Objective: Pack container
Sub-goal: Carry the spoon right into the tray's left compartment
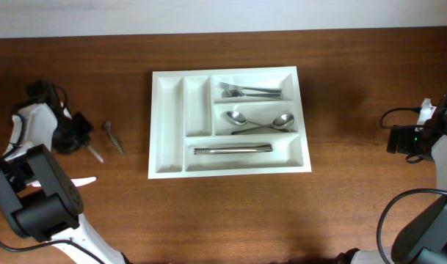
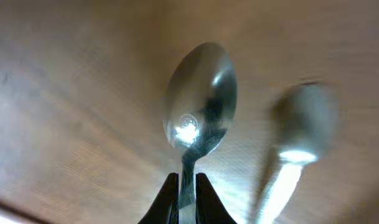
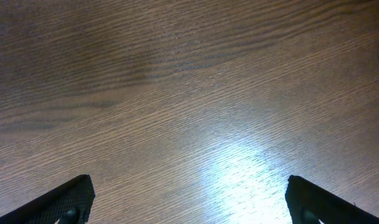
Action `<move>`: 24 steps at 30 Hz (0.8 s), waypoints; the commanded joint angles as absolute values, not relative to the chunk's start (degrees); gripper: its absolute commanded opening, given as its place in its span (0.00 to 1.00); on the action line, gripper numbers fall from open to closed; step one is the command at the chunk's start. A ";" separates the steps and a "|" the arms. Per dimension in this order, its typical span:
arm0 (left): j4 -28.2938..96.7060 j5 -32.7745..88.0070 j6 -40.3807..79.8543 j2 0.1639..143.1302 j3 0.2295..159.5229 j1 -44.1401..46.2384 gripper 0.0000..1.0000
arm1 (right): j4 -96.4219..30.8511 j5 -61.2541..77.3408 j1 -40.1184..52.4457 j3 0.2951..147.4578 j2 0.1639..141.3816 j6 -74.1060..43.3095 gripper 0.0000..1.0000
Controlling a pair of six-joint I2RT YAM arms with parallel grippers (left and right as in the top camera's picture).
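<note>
The white cutlery tray point(image 1: 169, 110) lies at the table's middle. It holds forks point(image 1: 249, 92) in the top long compartment, two spoons point(image 1: 261, 122) in the middle one and knives point(image 1: 233, 149) in the bottom one. Its two narrow upright compartments hold nothing. My left gripper point(image 2: 187, 186) is shut on the handle of a metal spoon point(image 2: 201, 102) left of the tray, at the left arm point(image 1: 80, 134). A second spoon point(image 2: 300, 134) lies blurred beside it. The overhead view shows three utensils there point(image 1: 115, 139) point(image 1: 95, 153). My right gripper point(image 3: 189, 193) is open and empty over bare wood.
The right arm point(image 1: 410, 139) sits at the table's far right edge, well away from the tray. The table's back edge meets a pale wall point(image 1: 223, 15). Cables trail by both arm bases.
</note>
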State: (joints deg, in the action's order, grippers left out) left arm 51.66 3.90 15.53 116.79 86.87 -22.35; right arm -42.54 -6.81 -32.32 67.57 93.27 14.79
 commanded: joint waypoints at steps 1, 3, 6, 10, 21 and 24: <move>52.97 8.69 10.48 115.33 91.48 -19.20 0.02 | -42.41 -7.31 -32.32 67.40 93.17 14.11 0.99; 54.08 9.63 10.39 114.74 93.32 -17.17 0.02 | -42.41 -7.31 -32.32 67.40 93.17 14.11 0.99; 55.42 12.36 10.37 114.10 95.42 -13.43 0.02 | -42.41 -7.31 -32.32 67.40 93.17 14.11 0.99; 55.48 16.16 10.52 113.97 96.16 -7.55 0.02 | -42.41 -7.31 -32.32 67.40 93.17 14.11 0.99; 55.16 10.35 10.57 113.97 96.16 5.06 0.03 | -42.41 -7.31 -32.32 67.40 93.17 14.11 0.99; 55.16 10.02 10.59 113.97 96.16 6.02 0.05 | -42.41 -7.31 -32.32 67.40 93.17 14.11 0.99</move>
State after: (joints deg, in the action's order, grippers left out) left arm 55.16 11.84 11.53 115.68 95.26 5.85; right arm -42.54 -6.81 -32.32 67.57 93.27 14.79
